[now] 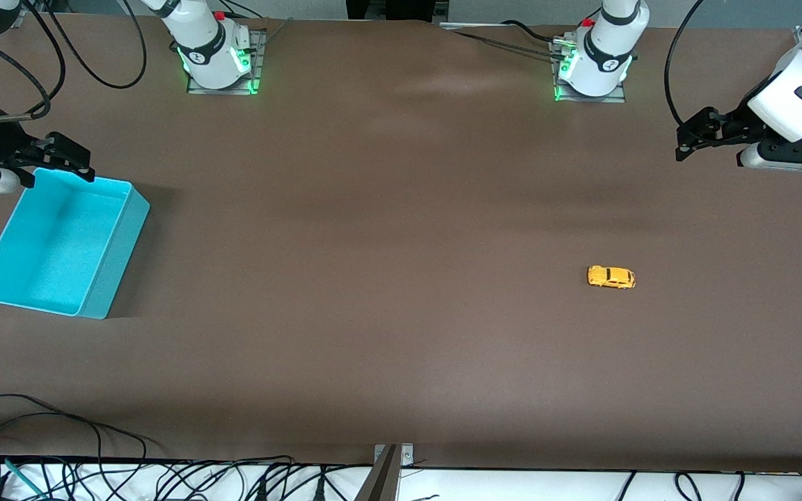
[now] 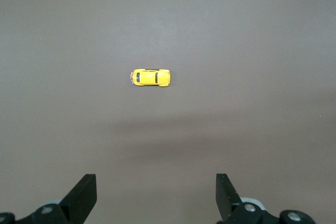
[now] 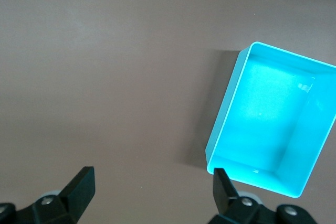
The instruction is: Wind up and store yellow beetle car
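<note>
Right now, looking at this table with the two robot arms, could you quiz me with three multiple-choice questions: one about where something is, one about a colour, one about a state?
1. Where is the yellow beetle car?
A. In the bin
B. On the table, toward the left arm's end
C. Held by a hand

2. What colour is the bin?
A. Turquoise
B. Red
C. Black

3. How are the left hand and right hand?
A. Both shut on the car
B. One open, one shut
C. Both open, holding nothing

Answers: B, the car sits alone on the brown tabletop; A, the bin's walls are turquoise; C, both wrist views show the fingers spread with nothing between.
</note>
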